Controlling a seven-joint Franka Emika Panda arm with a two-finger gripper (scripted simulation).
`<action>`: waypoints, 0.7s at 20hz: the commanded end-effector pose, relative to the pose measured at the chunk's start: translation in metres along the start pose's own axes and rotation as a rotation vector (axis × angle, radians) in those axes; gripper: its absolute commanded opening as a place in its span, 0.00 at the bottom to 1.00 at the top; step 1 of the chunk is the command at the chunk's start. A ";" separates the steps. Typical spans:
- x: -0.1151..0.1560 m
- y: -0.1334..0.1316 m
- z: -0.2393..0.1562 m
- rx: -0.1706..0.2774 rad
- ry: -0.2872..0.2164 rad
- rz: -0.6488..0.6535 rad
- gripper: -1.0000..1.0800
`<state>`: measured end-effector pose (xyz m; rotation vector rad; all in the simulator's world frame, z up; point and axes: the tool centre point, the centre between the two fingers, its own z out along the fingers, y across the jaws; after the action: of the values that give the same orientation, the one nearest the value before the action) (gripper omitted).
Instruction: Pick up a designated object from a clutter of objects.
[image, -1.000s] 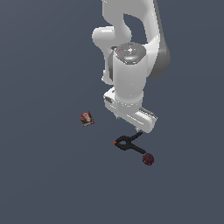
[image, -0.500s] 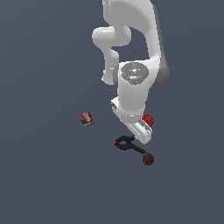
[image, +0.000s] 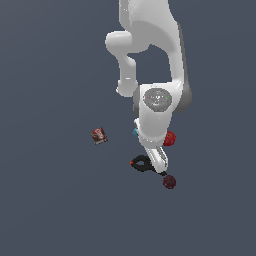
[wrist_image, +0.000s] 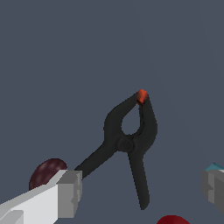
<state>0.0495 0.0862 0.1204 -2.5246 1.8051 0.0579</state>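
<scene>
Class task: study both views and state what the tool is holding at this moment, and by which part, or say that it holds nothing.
Nothing is held. The tool is open, its fingers wide apart on either side of the black clamp, touching no part of it.

Spring clamp (wrist_image: 130, 144): black body and handles, small orange-red tip. Ball (wrist_image: 47, 172): dark maroon, glossy. Round fruit (image: 169, 138): bright red. Block (image: 135, 132): cyan, only a sliver showing. Box (image: 99, 135): reddish-brown with paler mottled markings. Arm (image: 150, 50): white, grey joint cap. Fingers (wrist_image: 70, 194): light grey. Ground: uniform slate grey-blue.
</scene>
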 end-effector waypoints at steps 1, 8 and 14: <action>-0.001 -0.001 0.011 -0.002 0.008 0.068 0.96; -0.003 -0.001 0.035 -0.003 0.032 0.223 0.96; -0.003 -0.001 0.047 -0.001 0.047 0.303 0.96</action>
<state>0.0486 0.0918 0.0766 -2.2679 2.1669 0.0135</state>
